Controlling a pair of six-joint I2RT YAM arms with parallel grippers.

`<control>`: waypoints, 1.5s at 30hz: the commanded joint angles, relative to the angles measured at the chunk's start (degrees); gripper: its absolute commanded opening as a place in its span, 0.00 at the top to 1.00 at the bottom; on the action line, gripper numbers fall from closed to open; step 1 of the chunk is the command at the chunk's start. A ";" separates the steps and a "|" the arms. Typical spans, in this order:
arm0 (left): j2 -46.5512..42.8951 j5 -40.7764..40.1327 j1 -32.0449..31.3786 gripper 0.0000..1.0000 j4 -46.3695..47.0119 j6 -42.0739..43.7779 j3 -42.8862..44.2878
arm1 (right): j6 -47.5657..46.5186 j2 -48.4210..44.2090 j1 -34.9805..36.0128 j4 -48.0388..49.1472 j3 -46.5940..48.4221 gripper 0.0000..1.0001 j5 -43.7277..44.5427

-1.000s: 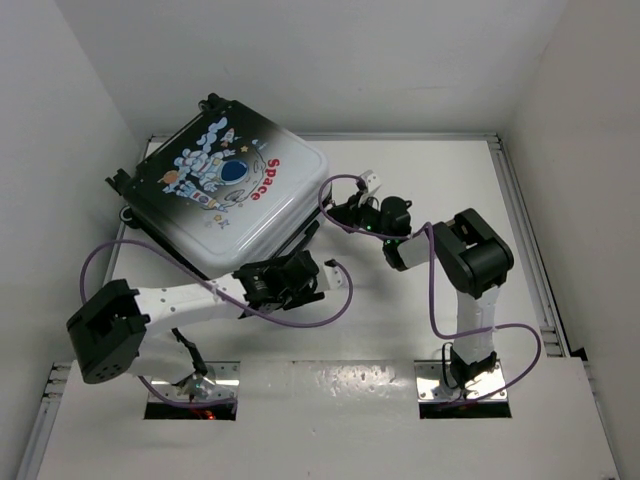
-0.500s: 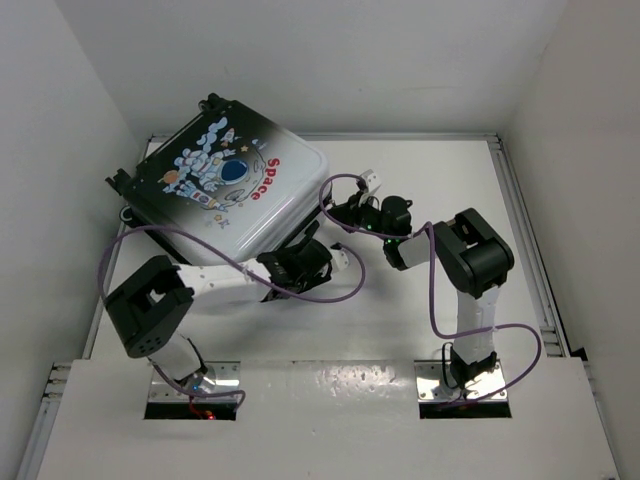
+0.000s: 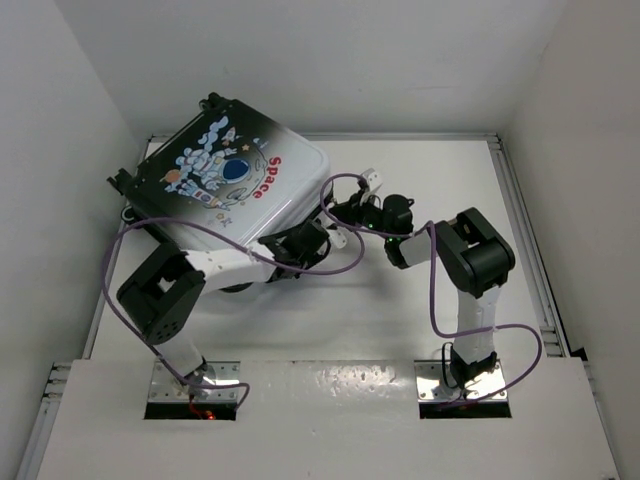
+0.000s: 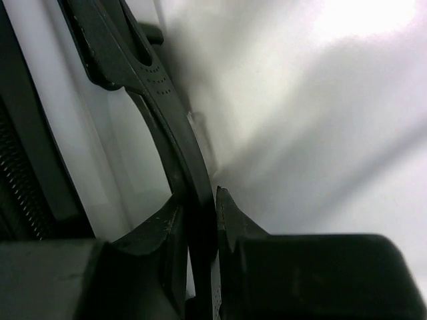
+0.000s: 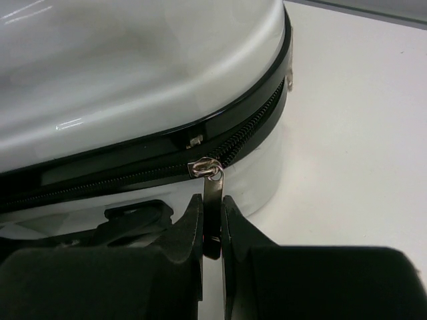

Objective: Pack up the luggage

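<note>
The luggage lies flat and closed at the table's back left, its astronaut and red "Space" print facing up. Along its near right side my left gripper is shut on the black side handle, which runs between the jaws. At the right corner of the luggage my right gripper is shut on the metal zipper pull, which hangs from the slider on the black zipper track. What is inside the luggage is hidden.
White walls close in the table on the left, back and right. A metal rail runs along its right edge. Purple cables loop from both arms over the table's middle.
My left arm has shifted a little at the luggage's side, and its gripper has shut on the handle. The right gripper has stayed on the zipper pull.
</note>
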 commanded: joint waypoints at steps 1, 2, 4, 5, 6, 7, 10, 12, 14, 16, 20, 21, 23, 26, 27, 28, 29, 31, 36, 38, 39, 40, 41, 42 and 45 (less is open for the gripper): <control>-6.77 10.08 1.63 1.00 -6.53 6.02 -6.97 | -2.52 -2.92 -1.29 1.14 -2.03 1.00 -1.71; -9.60 11.92 0.94 1.00 -6.53 6.99 -10.81 | -4.09 -3.35 -1.82 1.06 -2.47 1.00 -2.05; -18.44 14.04 0.23 1.00 -7.93 10.93 -16.70 | -5.33 -3.62 -2.61 1.06 -3.44 1.00 -2.32; -21.64 14.05 0.23 1.00 -7.93 12.35 -18.74 | -6.38 -4.14 -3.48 1.06 -3.88 1.00 -3.19; -24.63 14.05 0.23 1.00 -7.93 13.93 -20.76 | -7.00 -4.41 -4.27 1.14 -4.32 1.00 -4.42; -27.53 14.05 0.23 1.00 -8.54 17.42 -24.44 | -8.22 -4.85 -4.80 1.32 -5.02 1.00 -5.21; -37.55 14.05 0.75 1.00 -11.00 25.59 -28.68 | -10.42 -6.43 -7.26 -0.16 -5.90 1.00 -8.73; -43.88 14.58 2.15 1.00 -12.32 30.09 -32.72 | -12.71 -6.88 -8.67 -0.70 -6.08 1.00 -11.28; -47.49 15.28 3.21 1.00 -12.33 37.19 -36.32 | -13.24 -6.26 -9.81 -1.31 -5.56 1.00 -12.07; -51.18 16.07 3.92 1.00 -12.33 41.17 -38.26 | -13.07 -4.77 -9.82 -1.84 -3.19 1.00 -12.25; -51.12 18.09 4.97 1.00 -10.14 45.84 -39.68 | -10.88 0.67 -7.72 -0.44 3.65 1.00 -11.20; -50.24 18.09 4.97 1.00 -8.39 45.85 -39.68 | -10.00 2.34 -6.93 -0.35 6.37 1.00 -9.81; -47.08 18.62 5.59 1.00 -6.80 45.85 -38.64 | -9.12 6.28 -5.78 -0.79 10.69 1.00 -8.83; -42.52 20.20 6.12 1.00 -4.86 44.98 -36.09 | -8.33 11.12 -4.11 -1.23 17.81 1.00 -5.06; -41.54 20.20 6.12 1.00 -4.34 44.45 -35.47 | -8.24 12.10 -3.85 -1.49 19.22 1.00 -3.65; -40.57 20.20 6.12 1.00 -3.72 44.44 -34.94 | -8.15 12.81 -3.76 -1.49 22.37 1.00 -2.94; -39.69 20.81 6.12 1.00 -3.72 43.22 -34.24 | -8.06 14.38 -3.41 -1.58 23.09 1.00 -1.37; -37.94 20.82 6.12 1.00 -2.49 41.90 -32.30 | -8.15 14.66 -3.14 -2.19 24.07 1.00 0.31; -35.83 22.48 6.64 0.49 0.94 30.60 -21.54 | -8.76 8.26 -4.63 -2.54 17.14 0.82 1.63; -33.73 22.49 5.42 0.19 1.82 24.87 -15.45 | -9.82 2.37 -5.68 -3.77 12.85 0.65 1.90; -32.84 22.49 4.89 0.10 1.82 19.01 -12.12 | -9.82 0.70 -6.73 -6.65 11.86 0.57 2.33; -32.05 21.97 4.19 0.01 1.82 16.08 -5.21 | -10.60 -4.88 -7.61 -8.07 10.89 0.44 2.42; -31.43 21.96 4.18 0.01 1.82 13.27 -1.83 | -10.70 -6.68 -8.41 -10.87 7.75 0.37 2.51; -30.90 21.96 4.18 0.01 1.82 10.98 1.42 | -10.96 -8.87 -9.11 -12.72 6.85 0.31 2.43; -28.80 21.44 3.65 0.01 -2.12 4.48 13.89 | -13.59 -20.98 -11.40 -28.41 5.34 0.00 1.46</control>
